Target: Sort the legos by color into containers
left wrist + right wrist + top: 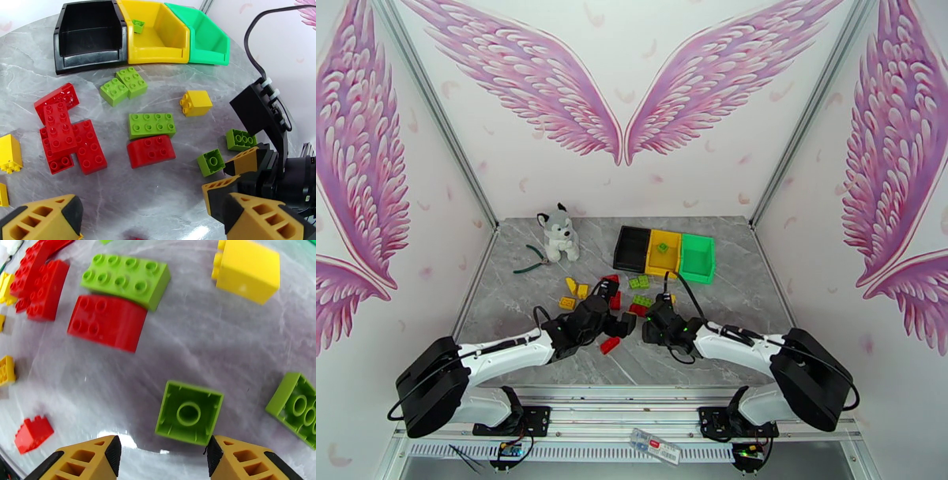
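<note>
here, legos (150, 125) dot marble table (758, 292); winged walls (624, 31).

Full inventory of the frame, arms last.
bins: 3, black, yellow, green, joined row, far centre
green brick: 1, inside the yellow bin
green bricks: 5 seen loose, mid-table
red bricks: several, mid-table, mostly left
yellow bricks: several, scattered mid-table
plush husky: 1, grey and white, far left
pliers: 1, green handles, beside the husky
table: 1, grey marble
left fingers: 2, orange, open above the bricks
right fingers: 2, orange, apart, at an upturned green brick
</note>
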